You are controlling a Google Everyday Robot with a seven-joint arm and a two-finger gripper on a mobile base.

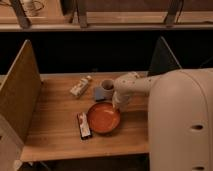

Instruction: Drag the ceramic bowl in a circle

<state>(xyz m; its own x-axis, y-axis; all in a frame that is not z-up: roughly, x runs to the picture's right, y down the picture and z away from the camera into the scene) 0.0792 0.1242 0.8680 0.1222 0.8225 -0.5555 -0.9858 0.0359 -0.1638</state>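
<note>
The ceramic bowl is a wide, shallow orange-red dish on the wooden table, near the front middle. My gripper comes down from the white arm on the right and sits at the bowl's far right rim, touching or just over it. The arm's wrist does not hide the fingertips.
A small white mug stands beside a blue block just behind the bowl. A snack bar lies left of the bowl. A small pale bottle lies at the back. Wooden dividers stand left and a dark one at the right back.
</note>
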